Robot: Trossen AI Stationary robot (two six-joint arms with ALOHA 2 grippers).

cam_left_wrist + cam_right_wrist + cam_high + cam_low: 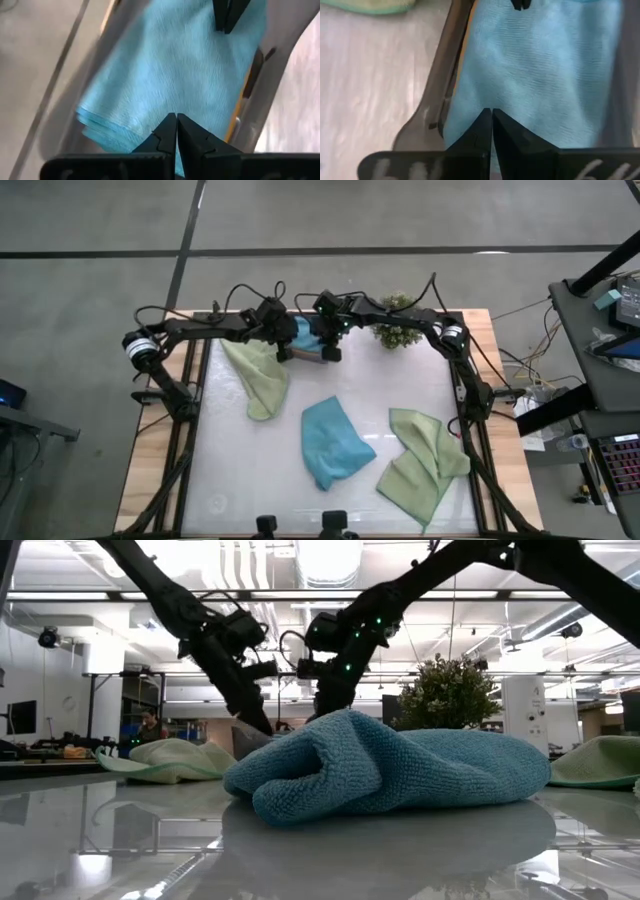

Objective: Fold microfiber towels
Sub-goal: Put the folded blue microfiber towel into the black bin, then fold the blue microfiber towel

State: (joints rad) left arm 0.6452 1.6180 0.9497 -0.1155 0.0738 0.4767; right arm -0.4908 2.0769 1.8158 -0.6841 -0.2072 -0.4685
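Patience suits this step: both closed claws, left gripper (284, 352) and right gripper (331, 352), press the folded blue towel (304, 335) into the tray (312, 357) at the table's (230, 470) far edge, holding nothing, so pressing evenly keeps it flat.

Bright even light from ceiling strips (330, 560) above me, soft glare on my glossy table (120, 840), faint shadows, my wrist views blurred up close
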